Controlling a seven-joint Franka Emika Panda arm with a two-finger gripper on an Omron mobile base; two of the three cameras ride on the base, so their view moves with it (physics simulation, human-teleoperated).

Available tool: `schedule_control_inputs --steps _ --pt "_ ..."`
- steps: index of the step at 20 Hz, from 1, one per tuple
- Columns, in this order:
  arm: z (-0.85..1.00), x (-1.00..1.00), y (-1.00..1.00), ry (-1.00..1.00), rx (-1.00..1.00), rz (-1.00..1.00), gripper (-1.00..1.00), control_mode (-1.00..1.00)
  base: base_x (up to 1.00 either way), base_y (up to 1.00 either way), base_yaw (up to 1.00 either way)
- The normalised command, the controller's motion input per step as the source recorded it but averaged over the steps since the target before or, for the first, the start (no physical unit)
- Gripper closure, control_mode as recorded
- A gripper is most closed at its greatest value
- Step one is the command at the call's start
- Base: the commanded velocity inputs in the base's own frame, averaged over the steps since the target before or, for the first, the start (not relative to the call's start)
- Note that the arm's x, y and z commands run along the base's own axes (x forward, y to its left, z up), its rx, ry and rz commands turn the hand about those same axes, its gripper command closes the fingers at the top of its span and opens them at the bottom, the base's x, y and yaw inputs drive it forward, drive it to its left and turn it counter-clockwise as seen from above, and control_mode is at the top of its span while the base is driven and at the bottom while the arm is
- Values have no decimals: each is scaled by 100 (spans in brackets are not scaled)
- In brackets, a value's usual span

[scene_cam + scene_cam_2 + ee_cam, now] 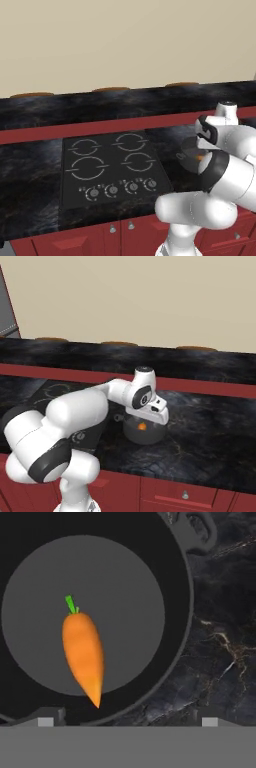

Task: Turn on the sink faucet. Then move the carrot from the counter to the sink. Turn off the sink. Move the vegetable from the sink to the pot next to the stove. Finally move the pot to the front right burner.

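**A:** Start with the biggest thing. What carries it all?

**B:** The worktop, glossy black marbled stone over red cabinet fronts, with a raised back ledge along its far edge. Set into it is the stove, a flat black glass cooktop with four white ring outlines and a row of round grey knobs along its front edge.

**A:** And the front right burner?

**B:** The front right burner is the ring nearest the knobs on the stove's right side. Nothing stands on it.

**A:** Where is the pot?

**B:** The pot sits on the worktop just beside the stove's right edge, off the glass. It is round, shallow and dark grey. In the hand view one short side handle shows at the top, and the rim curves over bare marbled stone on the right.

**A:** The hand?

**B:** The hand hangs right above the pot, looking straight down into it. Its two tips stand far apart at the bottom of the hand view, so it is spread wide and holds nothing.

**A:** And the carrot?

**B:** The carrot lies flat on the pot's floor, green stem towards the middle, its point reaching the dark inner wall. In the right base view it shows as an orange spot inside the pot, below the wrist.
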Motion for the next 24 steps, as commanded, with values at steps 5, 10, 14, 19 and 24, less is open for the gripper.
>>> schedule_control_inputs --steps 5,10,14,19,24 --pt "0 -4 -33 0 5 -19 -100 -100 0 0 0" --pt "-10 0 -19 0 1 -13 -100 -100 0 0 0" --pt "-16 7 -5 0 0 -9 -100 -100 0 0 0" --pt "-18 18 0 0 0 -6 -100 -100 0 0 0" --pt "-23 12 -1 0 0 -4 -100 -100 0 0 0"
